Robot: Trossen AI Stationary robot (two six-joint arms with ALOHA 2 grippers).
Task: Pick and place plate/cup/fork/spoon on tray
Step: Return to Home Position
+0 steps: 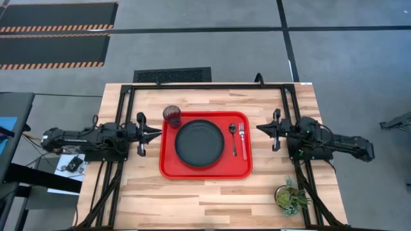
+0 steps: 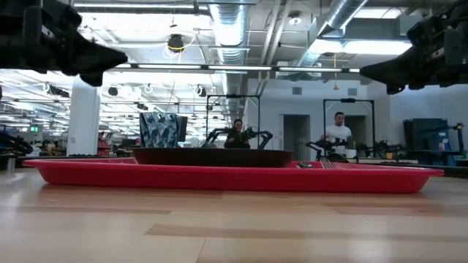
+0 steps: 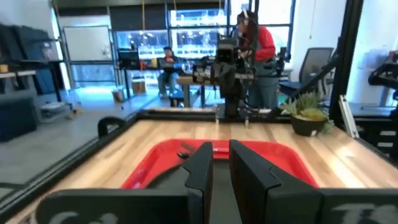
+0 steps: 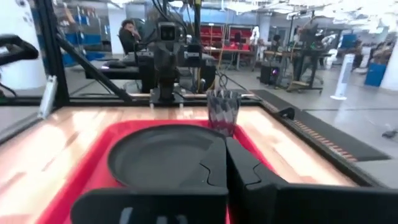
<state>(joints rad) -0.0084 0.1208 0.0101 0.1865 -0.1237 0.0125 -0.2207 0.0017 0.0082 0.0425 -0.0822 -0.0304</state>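
Note:
The red tray (image 1: 170, 168) lies flat at the table's middle. The dark plate (image 1: 199, 143) rests on the tray's centre. The reddish-brown cup (image 1: 171, 115) stands upright at the tray's far left corner. The dark spoon (image 1: 233, 138) and the red-handled fork (image 1: 243, 140) lie side by side on the tray's right part. My left gripper (image 1: 157, 133) is slightly open and empty, raised just left of the tray. My right gripper (image 1: 260, 128) is shut and empty, raised just right of it. Both point at the tray.
A small potted green plant (image 1: 292, 197) stands near the table's near right corner. A black frame (image 1: 212, 85) runs along the table's far edge and sides. People show in the room beyond the table.

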